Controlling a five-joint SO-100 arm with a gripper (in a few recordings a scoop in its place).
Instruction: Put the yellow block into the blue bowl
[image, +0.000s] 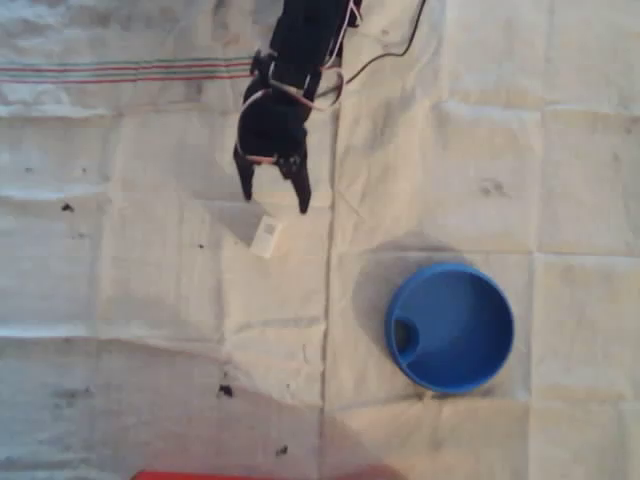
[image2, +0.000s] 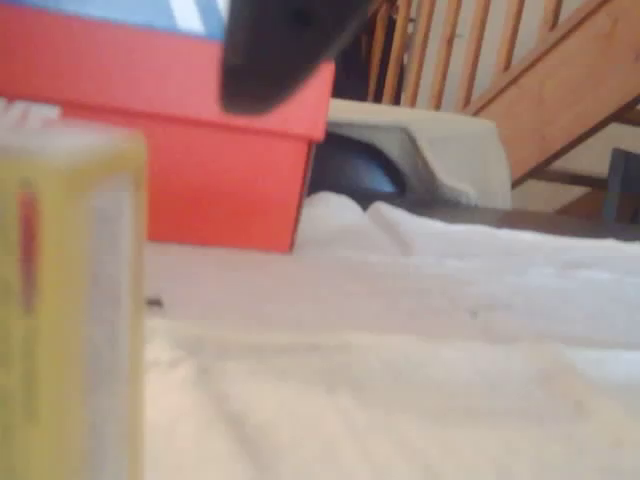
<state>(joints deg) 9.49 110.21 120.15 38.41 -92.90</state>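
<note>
While its jaws stood wide and empty, the gripper needed to descend squarely astride the yellow block at six o'clock before closing.

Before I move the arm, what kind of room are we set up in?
Likely a home rather than a lab: the wrist view shows a wooden stair railing behind, a red box, and the work surface is a creased white cloth with a woven stripe.
</note>
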